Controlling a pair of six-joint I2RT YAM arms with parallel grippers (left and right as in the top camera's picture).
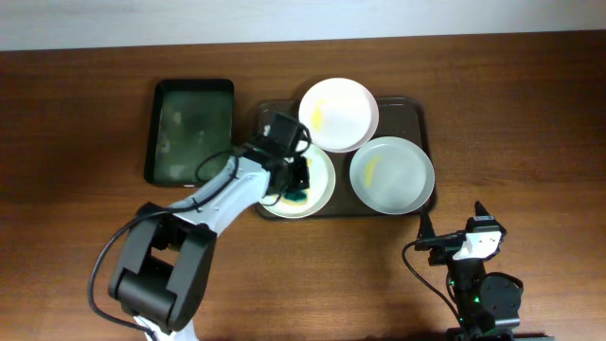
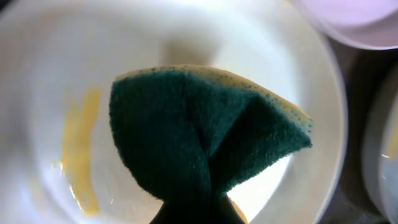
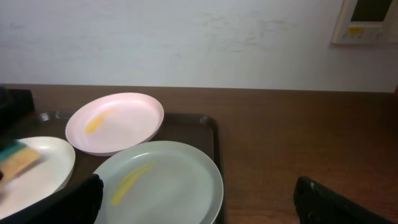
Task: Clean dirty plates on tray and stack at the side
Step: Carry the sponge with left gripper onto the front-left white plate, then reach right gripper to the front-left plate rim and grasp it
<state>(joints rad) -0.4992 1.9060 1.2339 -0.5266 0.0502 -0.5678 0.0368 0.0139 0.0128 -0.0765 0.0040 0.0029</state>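
Three plates lie on the dark tray (image 1: 414,112). The left plate (image 1: 320,189) has my left gripper (image 1: 295,180) over it, shut on a green and yellow sponge (image 2: 199,130) that rests on the plate (image 2: 56,74) beside a yellow smear (image 2: 78,155). The back plate (image 1: 339,114) and the right plate (image 1: 392,173) each carry a yellow smear; both show in the right wrist view, back plate (image 3: 118,121), right plate (image 3: 161,183). My right gripper (image 1: 453,231) is open and empty, raised over the table in front of the tray's right corner.
A black basin with a green bottom (image 1: 189,130) stands left of the tray. The back plate overlaps the rims of the other two. Bare wooden table (image 1: 530,123) lies right of the tray and along the front.
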